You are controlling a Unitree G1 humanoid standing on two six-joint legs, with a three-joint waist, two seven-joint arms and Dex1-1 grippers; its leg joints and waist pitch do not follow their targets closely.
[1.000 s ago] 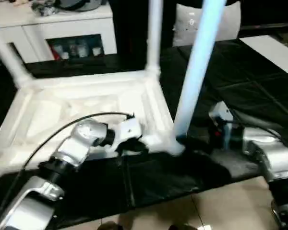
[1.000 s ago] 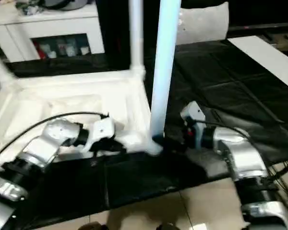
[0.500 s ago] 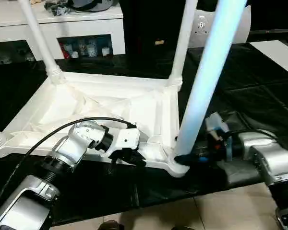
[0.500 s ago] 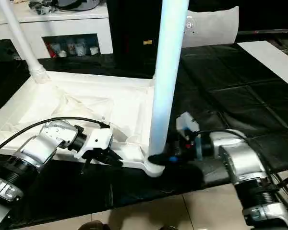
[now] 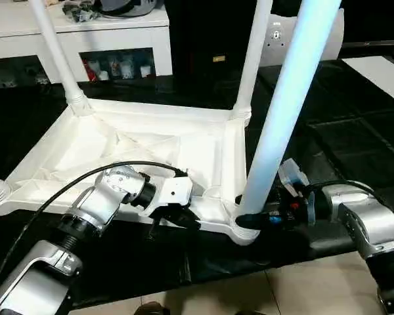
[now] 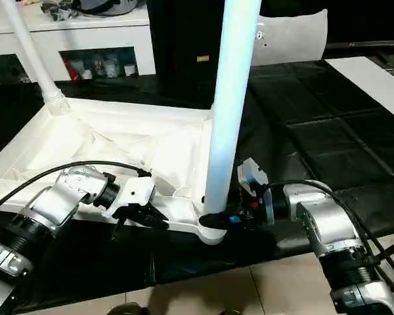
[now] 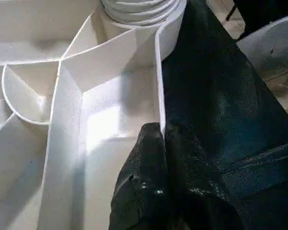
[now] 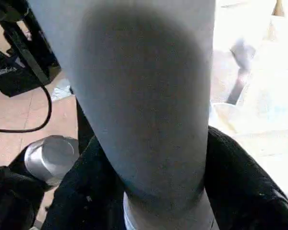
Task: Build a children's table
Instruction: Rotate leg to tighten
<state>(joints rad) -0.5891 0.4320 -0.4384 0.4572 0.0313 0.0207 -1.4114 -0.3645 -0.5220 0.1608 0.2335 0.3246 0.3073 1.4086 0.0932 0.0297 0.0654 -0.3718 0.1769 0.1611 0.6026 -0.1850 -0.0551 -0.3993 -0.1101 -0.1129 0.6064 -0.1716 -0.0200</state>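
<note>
In the left eye view you see the children's table (image 5: 151,141) lying upside down on the black mat (image 5: 354,118), with its ribbed underside facing up and legs standing in the corner sockets. Your left gripper (image 5: 177,215) sits at the near edge of the table top, and your right gripper (image 5: 249,220) reaches from the right side to the base of the near leg (image 5: 276,125), just above its corner socket (image 5: 240,231). Behind the table stands a white cabinet (image 5: 85,39). In the right eye view the far leg (image 6: 26,49) rises at the far left corner. In the left wrist view the two black fingers (image 7: 151,182) are pressed together on the thin white rim (image 7: 159,86) of the table top, so the left gripper is clenched on this rim. In the right wrist view the near leg passes between the two black fingers (image 8: 240,177), which lie against it on both sides, so the right gripper is grasping the leg.
</note>
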